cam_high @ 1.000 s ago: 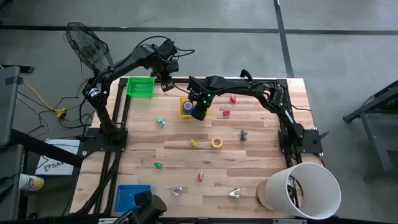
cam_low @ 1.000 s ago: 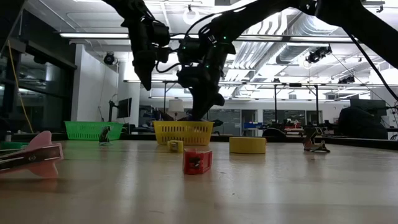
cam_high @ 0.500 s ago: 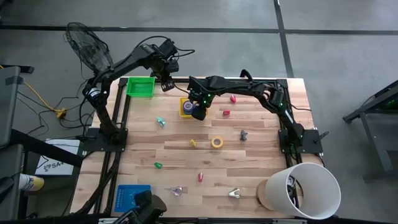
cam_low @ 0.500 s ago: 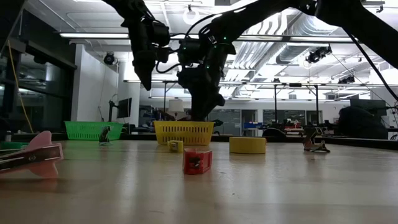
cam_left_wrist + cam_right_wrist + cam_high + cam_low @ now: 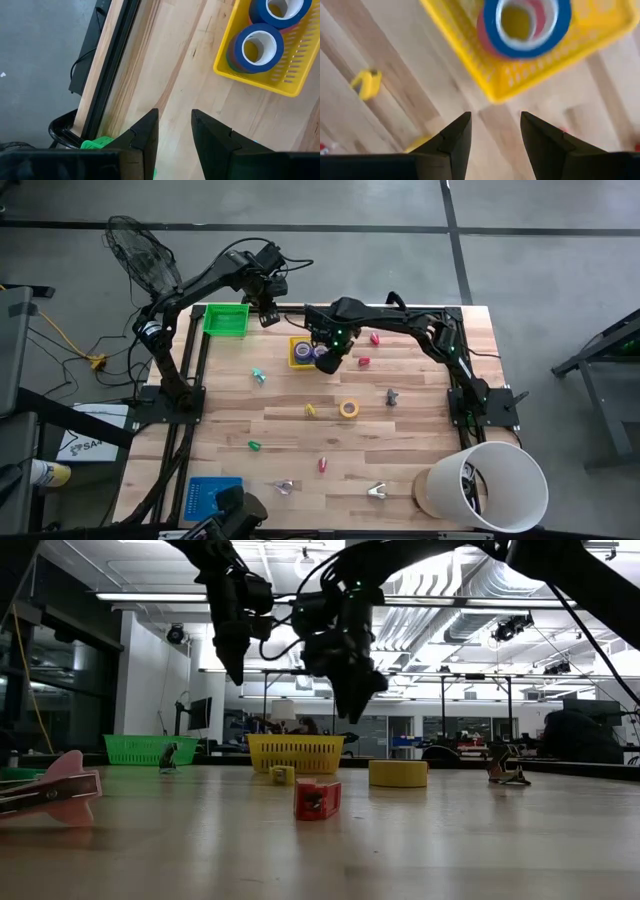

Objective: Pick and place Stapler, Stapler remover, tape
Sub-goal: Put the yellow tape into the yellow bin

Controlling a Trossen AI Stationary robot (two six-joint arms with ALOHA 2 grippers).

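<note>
The left gripper (image 5: 266, 317) hangs over the table's far edge by the green basket (image 5: 226, 319), fingers slightly parted, empty. The right gripper (image 5: 325, 362), open and empty, hovers just beside the yellow basket (image 5: 297, 341). The yellow tape roll (image 5: 348, 409) lies nearer it, toward the table's middle.

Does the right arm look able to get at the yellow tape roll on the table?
Probably yes. The right gripper hangs open beside the yellow basket, and the yellow tape roll lies alone on bare wood nearby, nothing between.
</note>
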